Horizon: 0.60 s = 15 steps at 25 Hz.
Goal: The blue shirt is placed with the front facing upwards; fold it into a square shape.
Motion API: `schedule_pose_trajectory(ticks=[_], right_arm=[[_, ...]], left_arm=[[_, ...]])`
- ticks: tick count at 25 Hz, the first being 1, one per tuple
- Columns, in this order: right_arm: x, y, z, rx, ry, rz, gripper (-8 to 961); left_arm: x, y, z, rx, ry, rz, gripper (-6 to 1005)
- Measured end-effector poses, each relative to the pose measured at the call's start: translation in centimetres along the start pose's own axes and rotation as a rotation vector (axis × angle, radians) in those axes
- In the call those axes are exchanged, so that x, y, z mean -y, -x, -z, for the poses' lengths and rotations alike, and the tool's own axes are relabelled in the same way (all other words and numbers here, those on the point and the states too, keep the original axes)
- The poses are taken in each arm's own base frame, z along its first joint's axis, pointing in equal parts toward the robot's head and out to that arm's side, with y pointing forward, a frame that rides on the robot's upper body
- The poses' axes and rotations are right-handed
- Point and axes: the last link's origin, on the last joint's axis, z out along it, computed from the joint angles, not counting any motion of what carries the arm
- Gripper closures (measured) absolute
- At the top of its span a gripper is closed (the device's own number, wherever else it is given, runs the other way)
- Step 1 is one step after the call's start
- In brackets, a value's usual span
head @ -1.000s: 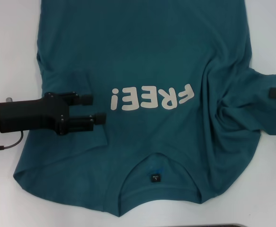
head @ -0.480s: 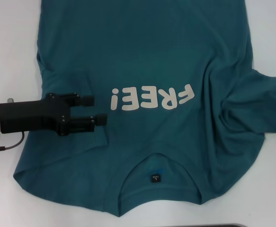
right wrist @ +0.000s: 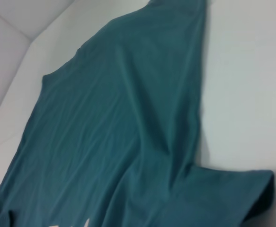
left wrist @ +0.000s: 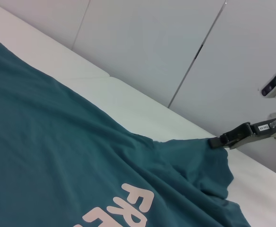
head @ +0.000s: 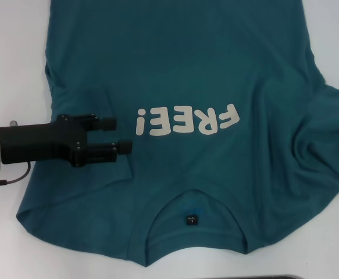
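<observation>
i see the blue shirt [head: 186, 81] lying front up on the white table [head: 12, 58], its white "free!" lettering [head: 186, 120] reading upside down from my head camera and the neck label [head: 191, 219] nearest the robot. my left gripper [head: 116, 134] hovers over the shirt's left sleeve area with its fingers parted, holding nothing. my right gripper [left wrist: 218, 142] is at the edge of the far sleeve; whether it is pinching the cloth i cannot tell.

Blue shirt [head: 216, 70] hem and right sleeve cut off.
</observation>
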Motion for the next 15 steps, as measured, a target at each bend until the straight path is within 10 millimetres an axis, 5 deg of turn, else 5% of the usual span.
schedule_pose_trajectory(ticks=[15], right_arm=[[1.1,-0.4,1.9,0.046,-0.039,-0.023,941]], left_arm=[[-0.3,0.1,-0.6,0.001,0.013,0.003,232]])
